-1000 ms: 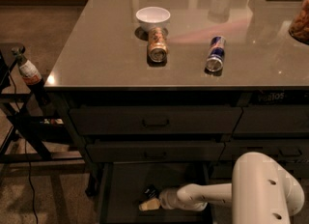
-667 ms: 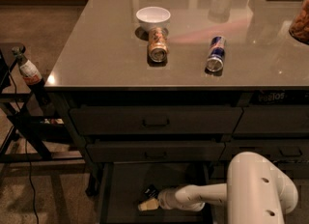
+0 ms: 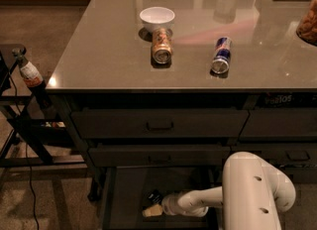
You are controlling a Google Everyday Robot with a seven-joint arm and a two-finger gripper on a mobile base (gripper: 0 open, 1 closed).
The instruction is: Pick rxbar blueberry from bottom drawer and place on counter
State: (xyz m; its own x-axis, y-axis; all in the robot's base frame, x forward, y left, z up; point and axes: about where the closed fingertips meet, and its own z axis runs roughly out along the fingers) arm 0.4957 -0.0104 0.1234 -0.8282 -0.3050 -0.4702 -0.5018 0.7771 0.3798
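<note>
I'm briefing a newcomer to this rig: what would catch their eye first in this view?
The white arm at lower right extends into the open bottom drawer, its gripper inside it, close to the small dark rxbar blueberry. Up on the counter, a brown can lies on its side before a white bowl, with a blue-silver can lying to its right.

It looks like an office break area or mock kitchen: a glossy counter (image 3: 99, 60) over dark metal drawers (image 3: 158, 123), with a white bowl (image 3: 157, 18), a tan can (image 3: 161, 46) and a blue-silver can (image 3: 221, 54) lying near its middle. The gripper (image 3: 151, 211) sits inside the open bottom drawer (image 3: 124, 189).
</note>
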